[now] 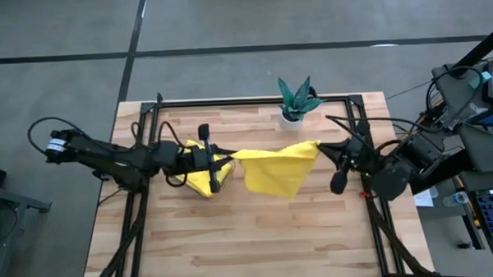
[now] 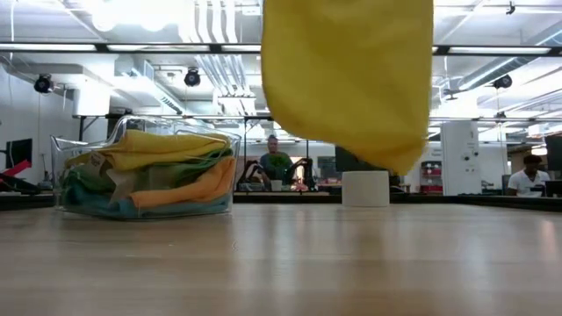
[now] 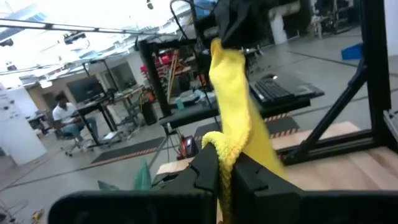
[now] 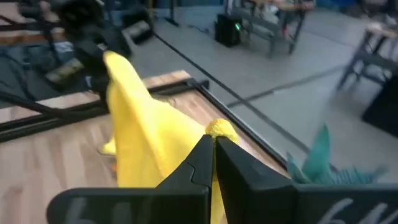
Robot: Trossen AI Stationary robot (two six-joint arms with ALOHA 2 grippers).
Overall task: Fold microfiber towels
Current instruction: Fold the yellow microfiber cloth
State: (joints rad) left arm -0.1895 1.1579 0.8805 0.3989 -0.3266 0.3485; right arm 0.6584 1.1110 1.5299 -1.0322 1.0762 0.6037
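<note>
Both grippers pinching opposite corners of one yellow towel (image 1: 274,170), left gripper (image 1: 229,158), right gripper (image 1: 321,145), cloth hanging clear of table (image 1: 258,237) (other towels (image 2: 149,175) piled in tray (image 2: 140,128)).

Left end effector (image 1: 231,158) pinched closed, right end effector (image 1: 319,144) pinched closed, arms facing inward

High view: overhead, facing straight down on the whole worktop (image 1: 258,228). Low view: at worktop height, facing level into the room. 2 wrist views: each close behind its own pincer, facing the opposite arm. All 4 share the yellow towel (image 1: 276,169).
</note>
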